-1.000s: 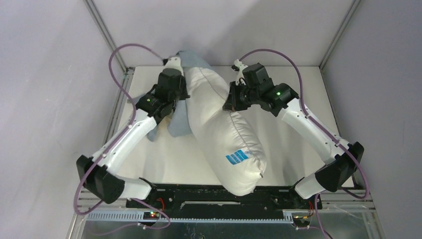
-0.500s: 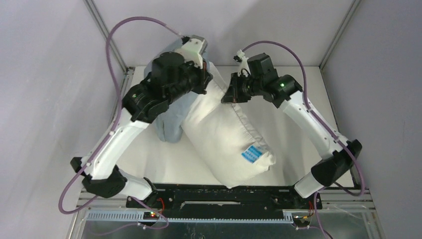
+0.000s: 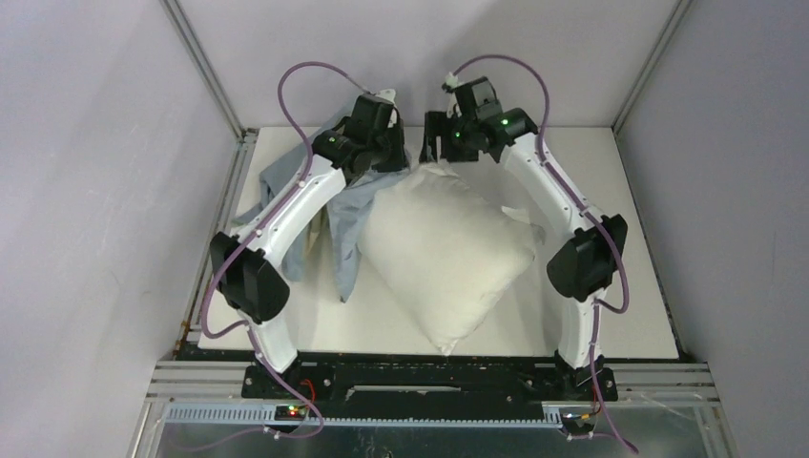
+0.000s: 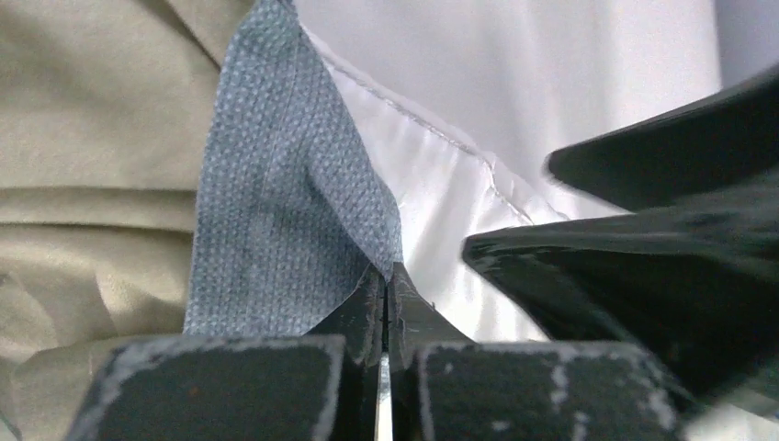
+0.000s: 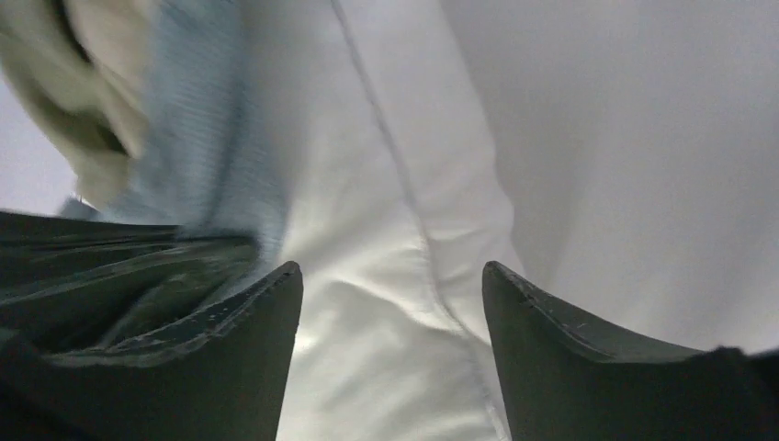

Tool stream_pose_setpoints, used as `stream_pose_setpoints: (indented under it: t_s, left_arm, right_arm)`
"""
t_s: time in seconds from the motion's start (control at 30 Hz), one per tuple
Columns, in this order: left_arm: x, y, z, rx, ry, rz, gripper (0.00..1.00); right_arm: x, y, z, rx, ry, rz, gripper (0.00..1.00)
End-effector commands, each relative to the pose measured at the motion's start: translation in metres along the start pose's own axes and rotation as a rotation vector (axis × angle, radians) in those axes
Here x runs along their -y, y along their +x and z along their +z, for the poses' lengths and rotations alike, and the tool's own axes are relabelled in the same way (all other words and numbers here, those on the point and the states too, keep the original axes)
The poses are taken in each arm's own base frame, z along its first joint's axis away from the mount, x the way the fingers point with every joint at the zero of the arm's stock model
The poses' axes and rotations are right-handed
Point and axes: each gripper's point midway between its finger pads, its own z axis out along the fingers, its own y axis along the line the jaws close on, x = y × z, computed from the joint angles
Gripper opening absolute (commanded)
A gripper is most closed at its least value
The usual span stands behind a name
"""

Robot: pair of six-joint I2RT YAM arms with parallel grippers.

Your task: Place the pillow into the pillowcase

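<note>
Insertion is barely begun: the pillow (image 3: 448, 253) lies on the tabletop (image 3: 620, 315) beside the pillowcase (image 3: 348, 229), its far end against the hem. The left tool (image 4: 386, 285) is clenched on that hem. The right tool (image 5: 392, 276) stands released astride the pillow seam and probably must regrasp to feed it in.

The pillow (image 3: 448, 253) lies in the middle of the table (image 3: 630, 324), one corner toward the near edge; the pillowcase (image 3: 345, 239) lies to its left, touching its side; the left gripper (image 4: 386, 276) and right gripper (image 5: 392, 276) sit side by side at the pillow's far end.
</note>
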Motion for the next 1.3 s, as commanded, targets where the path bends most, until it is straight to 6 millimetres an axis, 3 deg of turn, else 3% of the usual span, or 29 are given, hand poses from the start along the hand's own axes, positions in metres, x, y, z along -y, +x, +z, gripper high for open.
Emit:
stream_pose_setpoints:
  t_s: [0.0, 0.07, 0.13, 0.17, 0.3, 0.4, 0.57, 0.63, 0.67, 0.77, 0.83, 0.9, 1.0, 1.07, 1.17, 1.27]
  left_arm:
    - [0.023, -0.024, 0.005, 0.055, 0.129, -0.154, 0.0]
    - [0.025, -0.028, 0.012, 0.062, 0.155, -0.183, 0.0]
    - [0.029, -0.036, 0.013, 0.07, 0.183, -0.195, 0.01]
    - [0.032, -0.04, 0.013, 0.077, 0.195, -0.194, 0.08]
    - [0.041, -0.057, 0.001, 0.116, 0.234, -0.174, 0.4]
    - [0.034, -0.062, -0.014, 0.144, 0.212, -0.161, 0.56]
    - [0.001, -0.056, -0.042, 0.191, 0.118, -0.146, 0.72]
    - [-0.021, -0.05, -0.051, 0.207, 0.055, -0.143, 0.76]
    - [-0.035, -0.047, -0.057, 0.222, 0.014, -0.148, 0.78]
    - [-0.069, -0.034, -0.072, 0.239, -0.068, -0.156, 0.8]
    - [-0.085, -0.025, -0.082, 0.246, -0.105, -0.16, 0.8]
    - [-0.094, -0.014, -0.086, 0.238, -0.125, -0.156, 0.8]
    - [-0.098, 0.004, -0.086, 0.207, -0.128, -0.15, 0.77]
    - [-0.099, 0.02, -0.08, 0.175, -0.117, -0.146, 0.76]
    - [-0.091, 0.041, -0.073, 0.118, -0.084, -0.131, 0.76]
    - [-0.073, 0.054, -0.068, 0.095, -0.051, -0.091, 0.76]
  right_arm:
    - [-0.006, -0.08, -0.094, 0.328, 0.111, -0.047, 0.8]
    - [-0.007, -0.08, -0.114, 0.362, 0.132, -0.047, 0.83]
    - [-0.013, -0.066, -0.121, 0.37, 0.144, -0.057, 0.84]
    - [-0.018, -0.053, -0.122, 0.368, 0.146, -0.066, 0.85]
    - [-0.037, 0.019, -0.098, 0.294, 0.122, -0.072, 0.86]
    - [-0.04, 0.067, -0.075, 0.247, 0.163, -0.108, 0.89]
    - [0.001, 0.125, -0.024, 0.091, 0.315, -0.136, 0.87]
    - [0.023, 0.14, -0.014, 0.051, 0.35, -0.121, 0.76]
    - [0.034, 0.144, -0.014, 0.04, 0.372, -0.112, 0.64]
    - [0.08, 0.15, -0.027, 0.028, 0.468, -0.047, 0.14]
    - [0.113, 0.147, -0.043, 0.043, 0.515, 0.033, 0.04]
    - [0.135, 0.143, -0.059, 0.071, 0.54, 0.094, 0.03]
    - [0.147, 0.128, -0.08, 0.134, 0.542, 0.144, 0.09]
    - [0.141, 0.116, -0.09, 0.18, 0.517, 0.152, 0.23]
    - [0.109, 0.099, -0.104, 0.238, 0.462, 0.105, 0.57]
    - [0.067, 0.084, -0.114, 0.293, 0.41, 0.004, 0.81]
